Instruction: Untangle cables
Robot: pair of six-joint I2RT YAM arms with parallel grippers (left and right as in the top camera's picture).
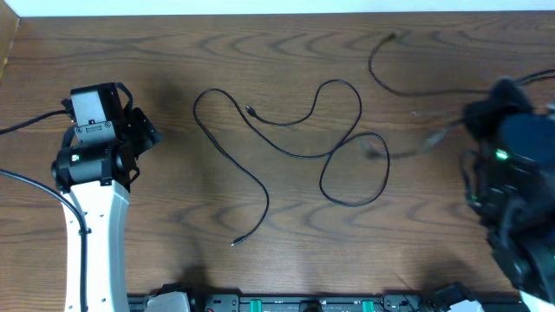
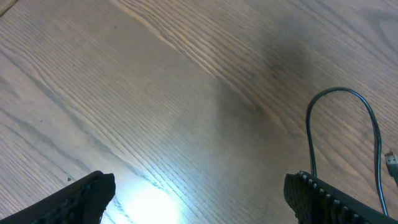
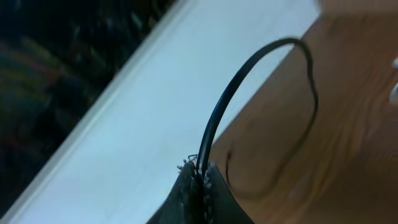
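A long thin black cable (image 1: 295, 152) lies in loose loops across the middle of the table, with small plugs at its ends (image 1: 250, 110). Part of its loop shows in the left wrist view (image 2: 348, 93). A second black cable (image 1: 381, 74) curves at the upper right and runs into my right gripper (image 1: 490, 102). In the right wrist view my right gripper (image 3: 202, 171) is shut on this black cable (image 3: 249, 68). A pale blurred streak (image 1: 432, 137) near it may be the white cable. My left gripper (image 2: 199, 202) is open and empty over bare wood, left of the loops (image 1: 146, 134).
The table (image 1: 286, 234) is dark wood. Its far edge meets a white strip (image 3: 186, 74) close to my right gripper. Thick black arm cables (image 1: 26, 186) hang by the left arm. A rail with fittings (image 1: 295, 303) runs along the near edge.
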